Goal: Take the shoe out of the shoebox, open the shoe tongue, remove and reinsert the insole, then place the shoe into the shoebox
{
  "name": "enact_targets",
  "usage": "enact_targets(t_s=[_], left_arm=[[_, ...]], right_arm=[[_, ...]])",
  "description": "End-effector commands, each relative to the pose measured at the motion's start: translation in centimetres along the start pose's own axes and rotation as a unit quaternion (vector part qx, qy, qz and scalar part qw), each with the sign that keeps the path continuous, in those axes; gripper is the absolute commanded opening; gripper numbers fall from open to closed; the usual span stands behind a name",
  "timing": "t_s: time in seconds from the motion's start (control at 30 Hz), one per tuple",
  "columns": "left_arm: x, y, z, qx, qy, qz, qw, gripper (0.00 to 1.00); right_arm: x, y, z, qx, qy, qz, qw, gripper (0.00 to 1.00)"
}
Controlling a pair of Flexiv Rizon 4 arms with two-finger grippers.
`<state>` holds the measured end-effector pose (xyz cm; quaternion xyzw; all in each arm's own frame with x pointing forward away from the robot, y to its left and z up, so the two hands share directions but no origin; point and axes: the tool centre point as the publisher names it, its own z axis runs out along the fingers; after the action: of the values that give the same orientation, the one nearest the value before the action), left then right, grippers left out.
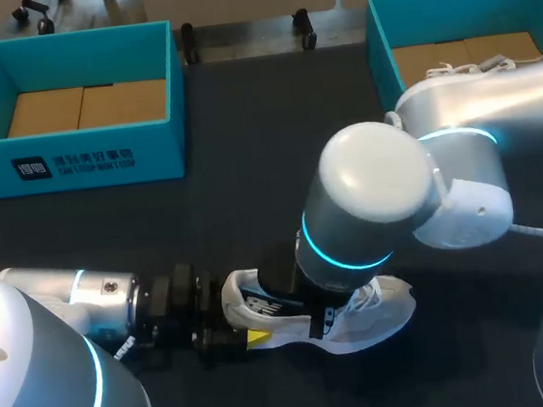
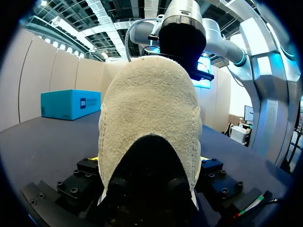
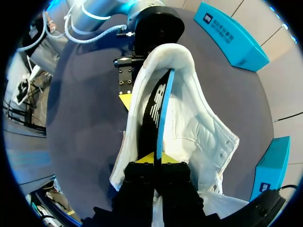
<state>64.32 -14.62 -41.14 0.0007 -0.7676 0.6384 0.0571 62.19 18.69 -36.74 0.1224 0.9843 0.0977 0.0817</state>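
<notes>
Shoe (image 1: 381,318) stands upright on the near part of the table (image 1: 248,167), toe toward my right and heel toward my left, outside both boxes. Insole (image 3: 158,113) stands on edge, partly up out of the shoe's opening. My right gripper (image 3: 158,160) comes down from above, fingers nearly closed, pinching the insole's thin edge between the yellow tips. My left gripper (image 2: 150,163) is low at the heel, fingers spread wide and clamped on either side of it. Left box (image 1: 72,156) and right box (image 1: 381,46) sit at the table's back, well apart from the shoe. A second shoe (image 1: 471,68) sits in the right box.
</notes>
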Motion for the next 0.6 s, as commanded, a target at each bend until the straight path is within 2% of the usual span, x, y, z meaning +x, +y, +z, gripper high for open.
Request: enact_targets(t_s=[0.03,0.47,0.6], left_arm=[[-0.5,0.6,-0.5,-0.001,-0.002,0.0,1.0,0.0],[-0.5,0.6,-0.5,-0.001,-0.002,0.0,1.0,0.0],[-0.5,0.6,-0.5,-0.001,-0.002,0.0,1.0,0.0]], right_arm=[[-0.4,-0.8,-0.6,-0.053,0.013,-0.003,0.999,0.0],[-2.7,2.1,0.0,-0.009,0.067,-0.008,0.998,0.0],[-2.9,2.2,0.0,-0.012,0.08,-0.007,0.997,0.0]])
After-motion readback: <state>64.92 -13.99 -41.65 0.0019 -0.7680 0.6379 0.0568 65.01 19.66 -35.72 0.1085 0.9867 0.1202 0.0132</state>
